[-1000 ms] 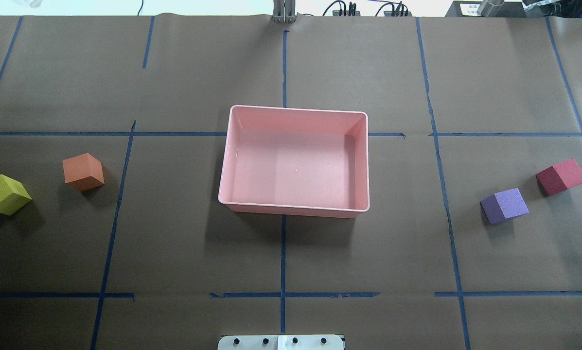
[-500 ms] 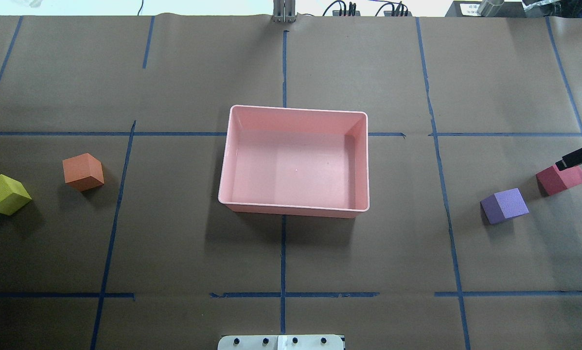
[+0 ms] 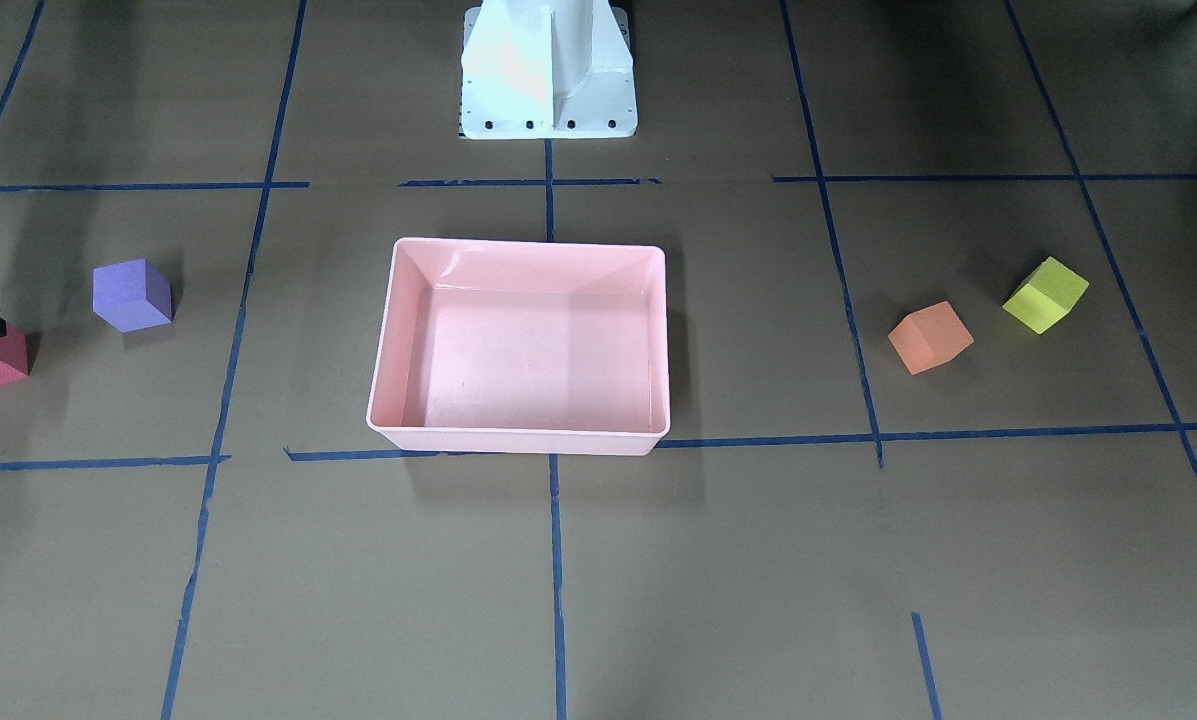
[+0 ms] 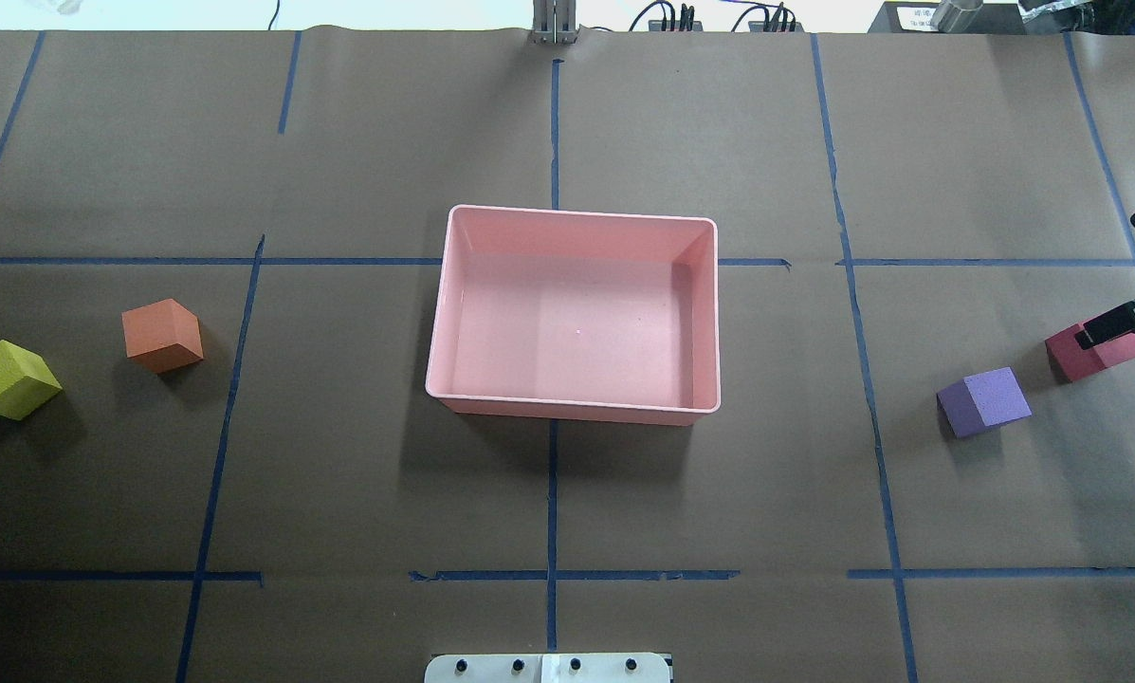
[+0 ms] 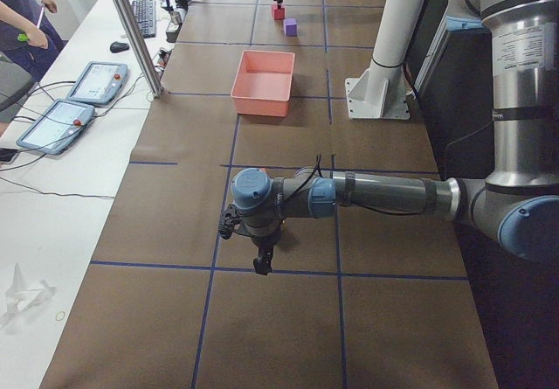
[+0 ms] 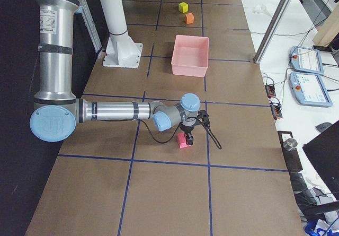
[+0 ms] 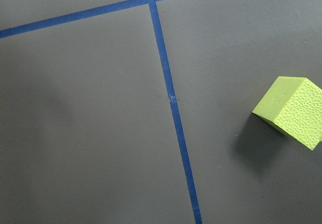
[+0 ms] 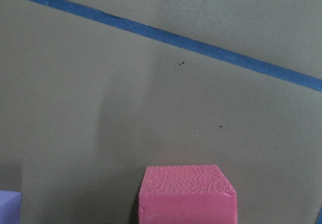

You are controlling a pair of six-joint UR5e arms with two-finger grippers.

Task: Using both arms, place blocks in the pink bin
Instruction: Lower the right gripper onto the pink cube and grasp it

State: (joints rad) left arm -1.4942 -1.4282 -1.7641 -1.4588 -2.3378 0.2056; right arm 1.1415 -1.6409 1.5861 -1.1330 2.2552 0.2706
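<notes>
Looking from the left end, only that view catches the left gripper (image 5: 261,265), high over brown paper (image 5: 288,319), jaws unreadable. Yellow-green block (image 4: 9,379) and orange block (image 4: 161,334) sit left of the pink bin (image 4: 567,408), purple block (image 4: 984,401) right. Farthest, the right gripper (image 6: 187,137) hangs right over the red block (image 4: 1089,362), spread unclear. All four blocks lie outside the bin.

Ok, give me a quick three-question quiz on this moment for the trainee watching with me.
1. True or false: the pink bin already holds a block.
2. Which block is the right tool nearest? A) orange block B) red block C) purple block
3. Fill in: the left wrist view shows just one block, the ____ one.

Key
1. False: the bin is empty, and all four blocks sit on the table.
2. B
3. The yellow-green block.
</notes>
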